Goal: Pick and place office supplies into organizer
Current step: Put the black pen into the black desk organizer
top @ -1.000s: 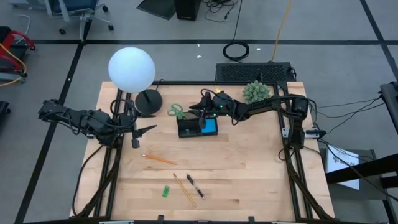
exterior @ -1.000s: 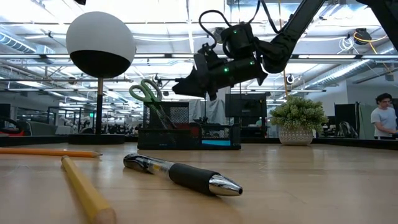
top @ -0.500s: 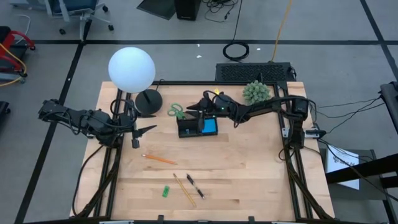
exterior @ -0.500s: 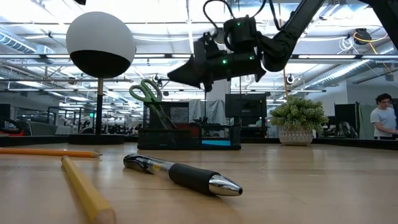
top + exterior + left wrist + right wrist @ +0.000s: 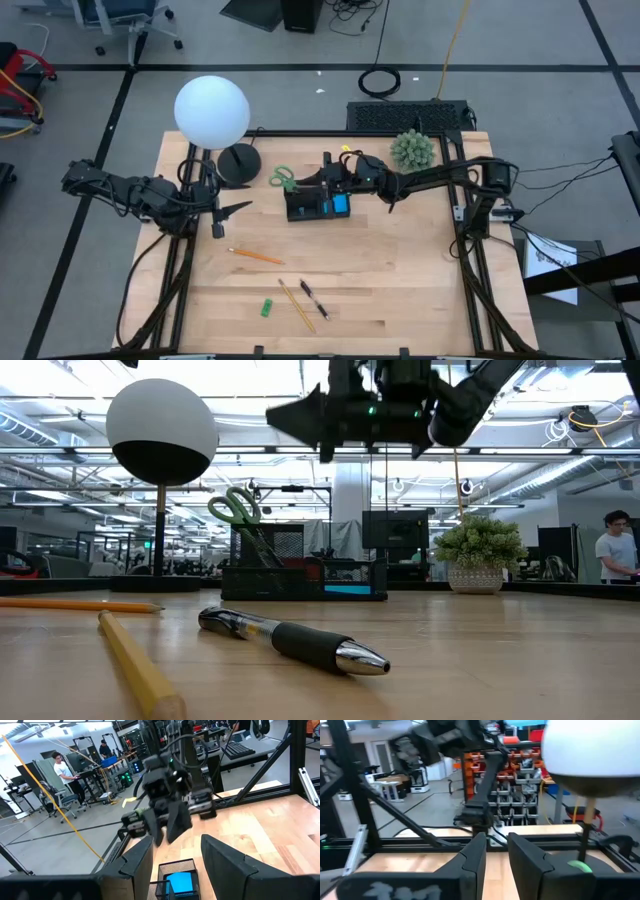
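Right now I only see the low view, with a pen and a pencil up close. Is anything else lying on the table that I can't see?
Observer: Yes, a small green eraser lies beside the yellow pencil, near the front edge.
Operator: Where's the other arm?
Observer: The left gripper hangs open on the table's left side, near the lamp.
Operator: Is the blue pad inside the tray?
Observer: Yes, seen from above, the blue pad fills the right-hand compartment of the tray.
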